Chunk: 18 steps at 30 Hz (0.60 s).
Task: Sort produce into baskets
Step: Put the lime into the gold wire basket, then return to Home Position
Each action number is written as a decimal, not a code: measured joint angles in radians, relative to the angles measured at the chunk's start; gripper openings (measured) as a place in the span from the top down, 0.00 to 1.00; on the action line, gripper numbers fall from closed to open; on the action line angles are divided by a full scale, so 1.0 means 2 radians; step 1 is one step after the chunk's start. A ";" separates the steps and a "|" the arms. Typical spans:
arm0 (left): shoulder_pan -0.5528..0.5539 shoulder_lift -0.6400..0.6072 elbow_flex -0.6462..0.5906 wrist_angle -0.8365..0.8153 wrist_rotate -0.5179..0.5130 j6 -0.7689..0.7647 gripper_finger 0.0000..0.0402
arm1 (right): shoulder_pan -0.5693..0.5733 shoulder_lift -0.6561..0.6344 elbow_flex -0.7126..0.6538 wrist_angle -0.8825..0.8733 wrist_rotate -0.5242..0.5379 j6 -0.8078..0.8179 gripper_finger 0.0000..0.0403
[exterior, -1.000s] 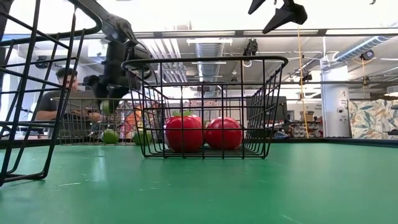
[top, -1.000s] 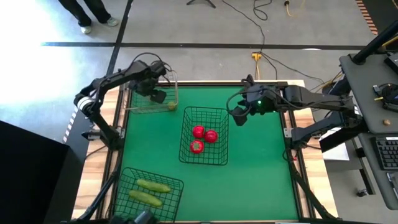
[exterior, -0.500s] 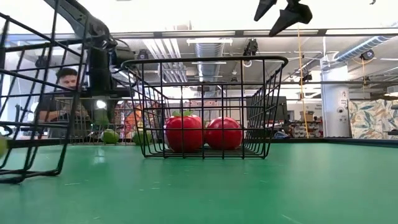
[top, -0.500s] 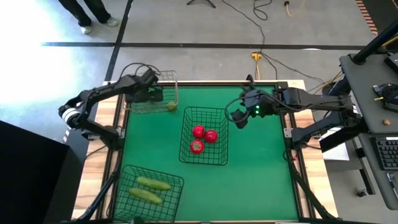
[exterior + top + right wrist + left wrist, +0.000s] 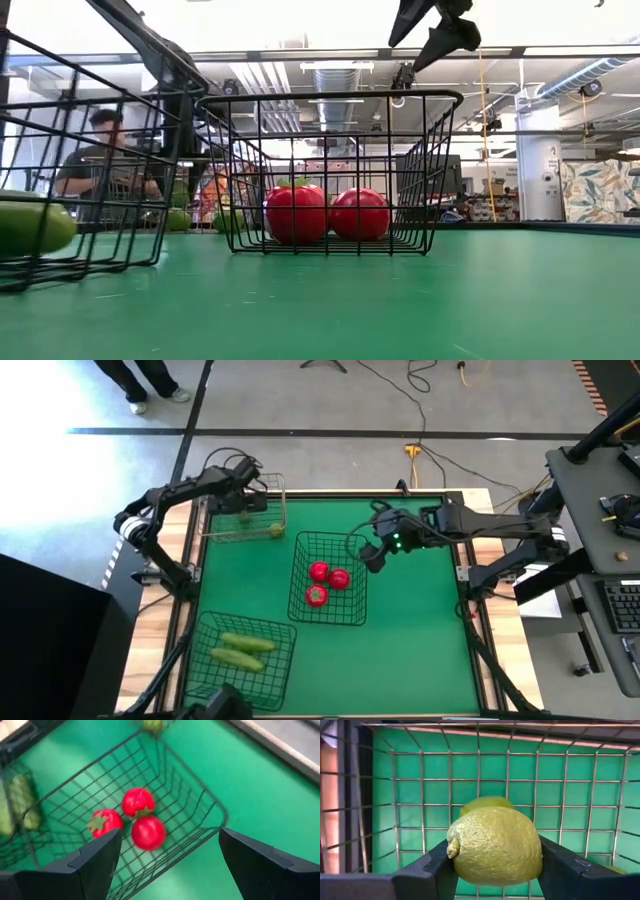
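My left gripper (image 5: 245,503) is over the pale wire basket (image 5: 283,510) at the far left, shut on a yellow-green lime (image 5: 495,845). Another lime (image 5: 485,801) lies on the basket floor under it, and one lime (image 5: 275,530) lies in the basket's corner. My right gripper (image 5: 370,555) is open and empty, above the right rim of the middle black basket (image 5: 330,538). In the right wrist view its fingers stand apart (image 5: 170,835). Three red tomatoes (image 5: 328,582) lie in that basket. Two green cucumbers (image 5: 243,650) lie in the near-left black basket (image 5: 278,678). My left gripper pinches the lime between its two fingers, one finger (image 5: 440,865) on each of two opposite sides (image 5: 459,865). The fingers point down into the pale basket. The lime is lifted clear of the basket floor, its stem nub beside one finger.
The green mat (image 5: 420,640) lies bare to the right of the middle basket. A wooden rim (image 5: 470,560) frames the table. In the low view a person (image 5: 100,150) sits in the room beyond the table.
My right gripper has gone toward the table's left, from beside the middle basket to above its right rim, still open. My left arm has dipped over the pale basket. The near-left basket with the cucumbers has shifted a little.
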 joint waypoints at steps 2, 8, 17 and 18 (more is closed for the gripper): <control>0.000 0.005 0.006 -0.004 0.001 0.006 0.50 | 0.001 0.005 -0.001 -0.001 -0.015 0.002 0.19; 0.000 0.006 0.008 -0.008 0.004 0.032 0.39 | 0.003 0.015 -0.001 -0.002 -0.026 0.003 0.19; -0.015 -0.033 0.006 -0.019 -0.001 0.077 0.22 | 0.003 0.006 0.004 -0.002 -0.009 -0.006 0.19; -0.025 -0.048 0.006 -0.018 -0.001 0.082 0.22 | 0.003 0.003 0.008 0.002 0.002 -0.010 0.19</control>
